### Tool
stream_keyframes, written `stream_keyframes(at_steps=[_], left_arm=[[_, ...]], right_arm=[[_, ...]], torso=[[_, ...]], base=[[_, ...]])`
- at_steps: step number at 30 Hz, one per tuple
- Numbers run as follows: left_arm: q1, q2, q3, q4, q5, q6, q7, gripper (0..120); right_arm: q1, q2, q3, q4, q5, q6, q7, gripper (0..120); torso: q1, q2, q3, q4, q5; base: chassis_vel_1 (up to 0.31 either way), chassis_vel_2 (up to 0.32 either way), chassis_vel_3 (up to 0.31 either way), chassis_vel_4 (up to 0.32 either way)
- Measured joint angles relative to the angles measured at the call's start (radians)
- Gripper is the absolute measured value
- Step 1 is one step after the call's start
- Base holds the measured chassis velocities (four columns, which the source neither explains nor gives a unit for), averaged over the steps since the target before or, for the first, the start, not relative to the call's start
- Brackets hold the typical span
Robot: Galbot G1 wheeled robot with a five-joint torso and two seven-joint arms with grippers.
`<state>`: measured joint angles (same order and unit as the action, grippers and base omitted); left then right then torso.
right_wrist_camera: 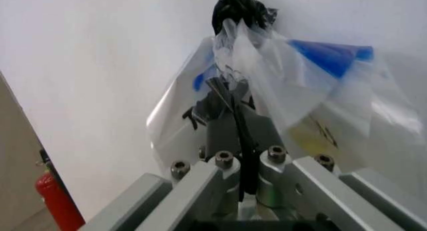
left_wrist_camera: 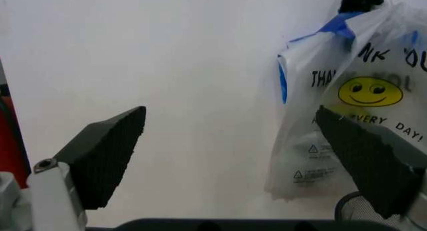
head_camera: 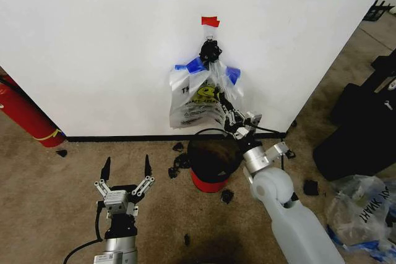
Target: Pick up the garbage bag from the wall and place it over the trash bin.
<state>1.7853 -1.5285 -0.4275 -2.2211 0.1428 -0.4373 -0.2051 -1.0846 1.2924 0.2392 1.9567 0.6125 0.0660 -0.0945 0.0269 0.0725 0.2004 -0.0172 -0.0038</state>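
Note:
The garbage bag (head_camera: pixel 197 98), thin white plastic with a yellow smiley and blue trim, hangs below a bunch of crumpled black plastic (head_camera: pixel 210 49) on the white wall (head_camera: pixel 93 41), under a piece of red tape (head_camera: pixel 210 21). My right gripper (head_camera: pixel 225 114) reaches up over the trash bin (head_camera: pixel 212 160) and is shut on the bag's lower right folds; in the right wrist view its dark fingers (right_wrist_camera: pixel 223 108) are bunched in the plastic (right_wrist_camera: pixel 300 86). The black bin with a red base stands on the carpet right below the bag. My left gripper (head_camera: pixel 127 168) hovers open, low and to the left, facing the wall with the bag (left_wrist_camera: pixel 360 91) off to its side.
A long red cylinder (head_camera: pixel 25 115) leans at the far left. Black scraps (head_camera: pixel 179 162) lie around the bin. Black bags (head_camera: pixel 362 125) and a clear plastic bag (head_camera: pixel 365 208) crowd the right side. A black baseboard (head_camera: pixel 124 137) runs along the wall's foot.

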Motion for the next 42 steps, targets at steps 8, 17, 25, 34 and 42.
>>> stream_keyframes(at_steps=[8,17,25,34,42], left_arm=[[-0.01,0.005,0.009,0.014,-0.002,-0.001,0.001,100],[-0.015,0.018,0.012,0.015,-0.01,0.0,0.001,99],[-0.018,0.025,0.016,0.017,-0.017,0.0,0.001,100],[-0.029,0.033,0.024,0.026,-0.025,0.0,0.001,99],[-0.039,0.044,0.026,0.035,-0.038,0.002,0.0,99]], right_arm=[[-0.118,-0.004,0.028,0.09,-0.029,0.004,-0.015,0],[-0.208,-0.004,0.054,0.142,-0.075,0.026,-0.026,0],[-0.292,-0.005,0.072,0.184,-0.114,0.046,-0.037,0],[-0.375,-0.007,0.092,0.206,-0.198,0.094,-0.057,0],[-0.433,0.005,0.098,0.22,-0.262,0.131,-0.069,0]], torso=[[0.0,0.0,0.0,-0.0001,0.0],[0.0,0.0,0.0,0.0,-0.0001],[0.0,0.0,0.0,0.0,-0.0001],[0.0,0.0,0.0,0.0,-0.0001],[0.0,0.0,0.0,-0.0001,-0.0001]], base=[[0.0,0.0,0.0,0.0],[0.0,0.0,0.0,0.0],[0.0,0.0,0.0,0.0],[0.0,0.0,0.0,0.0],[0.0,0.0,0.0,0.0]])
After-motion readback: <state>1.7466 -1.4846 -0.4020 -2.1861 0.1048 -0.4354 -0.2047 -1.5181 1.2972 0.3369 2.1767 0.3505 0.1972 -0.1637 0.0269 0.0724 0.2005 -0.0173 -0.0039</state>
